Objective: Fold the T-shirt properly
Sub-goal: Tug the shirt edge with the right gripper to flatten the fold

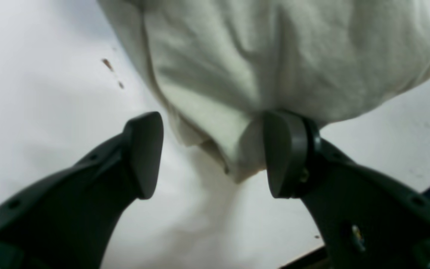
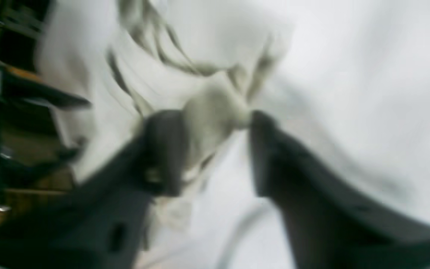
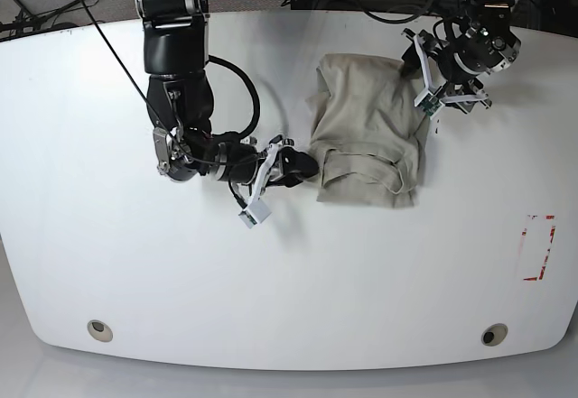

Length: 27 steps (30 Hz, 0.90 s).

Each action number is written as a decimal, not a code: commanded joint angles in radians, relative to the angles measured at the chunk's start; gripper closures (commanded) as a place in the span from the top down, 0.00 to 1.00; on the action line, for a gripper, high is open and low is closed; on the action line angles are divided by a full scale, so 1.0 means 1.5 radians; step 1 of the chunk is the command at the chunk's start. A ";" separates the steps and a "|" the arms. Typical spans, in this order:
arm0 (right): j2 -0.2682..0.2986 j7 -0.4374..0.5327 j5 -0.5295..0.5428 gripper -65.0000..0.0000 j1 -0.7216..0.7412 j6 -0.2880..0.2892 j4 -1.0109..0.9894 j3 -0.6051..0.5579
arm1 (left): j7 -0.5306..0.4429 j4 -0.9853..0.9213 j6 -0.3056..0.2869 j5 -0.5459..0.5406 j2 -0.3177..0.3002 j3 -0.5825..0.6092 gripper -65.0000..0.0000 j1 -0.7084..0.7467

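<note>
The khaki-beige T-shirt (image 3: 366, 132) lies folded into a rough rectangle at the middle back of the white table (image 3: 135, 263). My left gripper (image 3: 414, 71) is at its far right corner. In the left wrist view that gripper (image 1: 211, 149) stands open, and a folded edge of the T-shirt (image 1: 274, 56) hangs between the jaws, touching only the right finger (image 1: 286, 157). My right gripper (image 3: 302, 165) is at the shirt's left edge. The right wrist view is blurred: a wad of T-shirt (image 2: 215, 104) sits between the tips of the right gripper (image 2: 215, 149).
A red-outlined rectangle (image 3: 539, 247) is marked near the table's right edge. Two round holes (image 3: 100, 329) (image 3: 492, 334) sit near the front edge. Cables run along the back. Small brown stains (image 1: 107, 64) dot the tabletop beside the shirt.
</note>
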 commanded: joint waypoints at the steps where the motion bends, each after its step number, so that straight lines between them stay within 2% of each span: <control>1: -0.001 0.010 0.021 0.21 0.018 0.006 0.013 0.000 | -0.009 0.013 0.001 -0.003 -0.003 -0.002 0.60 0.000; 5: -0.001 0.010 0.019 0.05 0.038 0.006 0.013 0.000 | -0.009 0.013 0.001 -0.003 -0.003 -0.002 0.60 0.002; 18: -0.001 0.015 0.017 0.04 0.109 0.006 0.024 0.002 | -0.009 0.015 0.001 -0.003 -0.005 -0.003 0.60 0.019; 23: -0.001 0.064 -0.016 0.05 0.112 0.006 0.005 0.001 | -0.009 0.016 0.001 -0.003 -0.005 -0.003 0.60 0.019; 27: -0.003 0.116 -0.079 0.05 0.113 0.006 -0.038 0.001 | -0.009 0.031 0.001 -0.003 -0.005 -0.003 0.60 0.019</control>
